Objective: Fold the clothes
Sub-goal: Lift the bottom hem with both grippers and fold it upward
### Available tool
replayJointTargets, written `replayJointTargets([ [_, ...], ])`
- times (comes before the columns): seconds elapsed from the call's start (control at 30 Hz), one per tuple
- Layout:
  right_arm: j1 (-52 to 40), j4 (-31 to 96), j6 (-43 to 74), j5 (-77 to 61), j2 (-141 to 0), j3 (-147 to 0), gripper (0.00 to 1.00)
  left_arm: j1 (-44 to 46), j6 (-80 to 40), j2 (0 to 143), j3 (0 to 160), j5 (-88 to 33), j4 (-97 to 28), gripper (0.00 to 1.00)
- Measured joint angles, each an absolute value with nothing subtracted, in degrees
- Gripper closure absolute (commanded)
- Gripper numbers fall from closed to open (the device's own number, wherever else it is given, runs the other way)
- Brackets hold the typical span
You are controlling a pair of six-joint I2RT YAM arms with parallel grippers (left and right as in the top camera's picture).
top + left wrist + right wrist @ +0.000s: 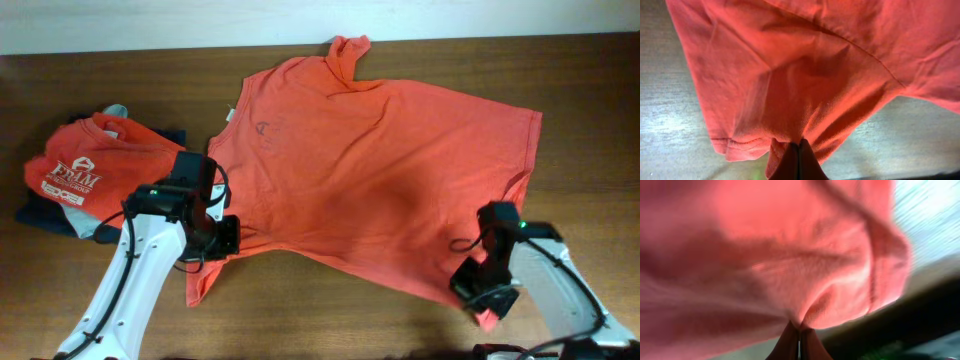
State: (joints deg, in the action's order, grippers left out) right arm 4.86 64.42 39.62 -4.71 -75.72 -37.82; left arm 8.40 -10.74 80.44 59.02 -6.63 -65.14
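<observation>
T-shirt [370,165] lies spread on the table [590,80]. Left gripper [222,240] is clamped on its sleeve [740,145], right gripper [488,298] on its hem corner [880,270]. A folded pile [85,175] sits just left, with bare wood along the near edge.

**Setting:** robot test bench, of a lab or workshop kind rather than a home.

**Evidence:**
- Dark brown wood-grain table [590,80], seen from a fixed camera above.
- Pale plain strip [150,20] along the table's far edge; whether it is wall or floor cannot be told.
- White jointed left arm [125,285] and matching right arm [565,290], entering from the near edge.
- Small green indicator light [155,190] and black cable loop [222,178] on the left arm.

**Work material:**
- Coral-red short-sleeved T-shirt [380,170], spread out on the table.
- Stack of red, grey and navy garments [80,180], at the left end.
</observation>
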Motion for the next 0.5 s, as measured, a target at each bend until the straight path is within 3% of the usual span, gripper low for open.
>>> replayJointTargets([
  [0.23, 4.86, 72.44, 38.98, 1.1, -72.88, -49.41, 0.96, 8.4, -10.81, 77.84, 59.02, -8.03, -68.86, 0.99],
  [0.5, 4.86, 80.88, 38.96, 1.89, -70.26, -52.69, 0.96, 8.47, -12.97, 64.82, 59.02, -9.63, -75.44, 0.99],
])
